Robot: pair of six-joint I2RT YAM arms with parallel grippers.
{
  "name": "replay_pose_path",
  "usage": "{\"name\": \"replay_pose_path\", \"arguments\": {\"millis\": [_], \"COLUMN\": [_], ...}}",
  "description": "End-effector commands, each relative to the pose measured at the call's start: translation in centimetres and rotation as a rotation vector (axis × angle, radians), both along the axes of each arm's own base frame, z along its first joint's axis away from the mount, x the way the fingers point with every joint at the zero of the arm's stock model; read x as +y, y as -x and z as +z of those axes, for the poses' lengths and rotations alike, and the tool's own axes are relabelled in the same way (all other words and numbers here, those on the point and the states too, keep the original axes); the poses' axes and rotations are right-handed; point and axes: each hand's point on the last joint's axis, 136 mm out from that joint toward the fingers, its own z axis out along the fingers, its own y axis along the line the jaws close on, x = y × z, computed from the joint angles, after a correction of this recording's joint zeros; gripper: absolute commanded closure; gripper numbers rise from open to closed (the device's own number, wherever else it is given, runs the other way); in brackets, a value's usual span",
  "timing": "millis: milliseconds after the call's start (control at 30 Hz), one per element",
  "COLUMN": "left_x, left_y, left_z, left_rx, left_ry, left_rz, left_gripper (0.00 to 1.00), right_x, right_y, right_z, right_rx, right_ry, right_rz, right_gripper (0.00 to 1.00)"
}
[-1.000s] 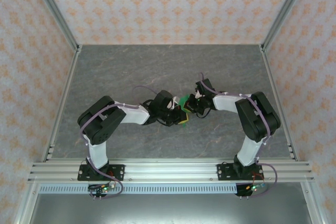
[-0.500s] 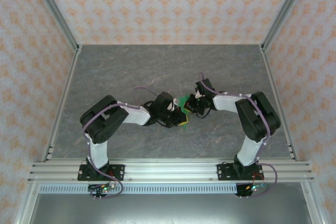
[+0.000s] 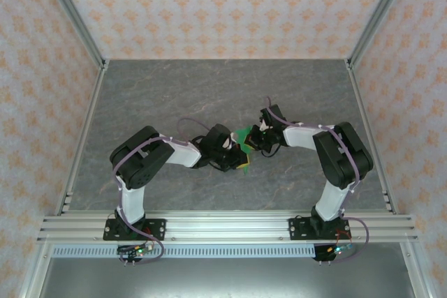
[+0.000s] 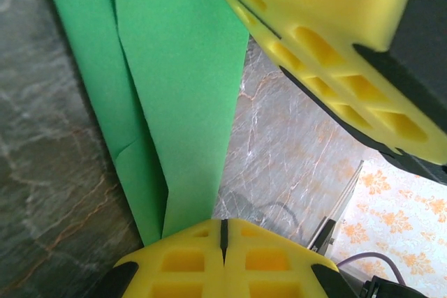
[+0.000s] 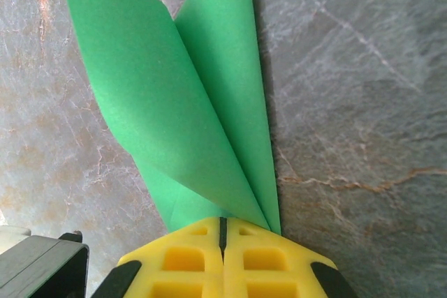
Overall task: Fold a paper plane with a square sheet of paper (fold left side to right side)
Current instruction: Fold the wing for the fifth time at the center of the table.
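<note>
The green paper (image 3: 244, 135) lies mid-table, folded into long narrow layers that taper to a point, between the two grippers. In the left wrist view the paper (image 4: 174, 68) runs down under the left side of my left gripper (image 4: 222, 232), whose yellow jaws are shut; the paper is not between them. The right gripper's yellow fingers (image 4: 328, 47) sit close at the upper right. In the right wrist view two raised flaps of the paper (image 5: 188, 116) converge beneath my right gripper (image 5: 223, 227), also shut, tips on the paper. From above, left gripper (image 3: 239, 158) and right gripper (image 3: 253, 143) almost touch.
The grey marble-patterned table (image 3: 209, 88) is walled by aluminium posts and patterned panels. Both arms bend inward from their bases on the near rail (image 3: 223, 227).
The left arm's elbow has shifted a little to the right. Both grippers stay shut at the green paper, which keeps its place.
</note>
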Motion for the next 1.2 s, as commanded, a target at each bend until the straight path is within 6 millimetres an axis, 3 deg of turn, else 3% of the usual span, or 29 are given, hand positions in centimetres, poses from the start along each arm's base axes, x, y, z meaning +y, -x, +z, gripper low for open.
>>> {"name": "replay_pose_path", "arguments": {"millis": [0,100,233,400,633,1167], "left_x": [0.7,1.4,2.7,3.2,3.3,3.3], "left_y": [1.1,1.6,2.3,2.7,2.7,2.8], "left_z": [-2.5,-3.4,-5.1,-6.0,-6.3,-6.3], "left_rx": [0.042,0.066,0.108,0.123,0.125,0.128], "left_ry": [-0.062,-0.105,-0.170,-0.193,-0.206,-0.214], "left_rz": [0.009,0.023,0.060,0.075,0.073,0.069], "left_gripper": [0.98,1.00,1.00,1.00,1.00,1.00], "right_x": [-1.0,-0.3,0.5,0.7,0.9,1.1], "right_y": [1.2,0.4,-1.0,-0.4,2.3,2.3], "right_z": [-2.2,-1.1,1.9,4.6,3.7,0.7], "right_rx": [0.048,-0.014,-0.113,-0.185,-0.136,-0.087], "right_ry": [0.059,-0.001,-0.111,-0.149,-0.155,-0.123], "right_rz": [0.004,0.000,0.005,0.036,0.057,0.076], "right_gripper": [0.96,0.96,0.96,0.96,0.96,0.96]}}
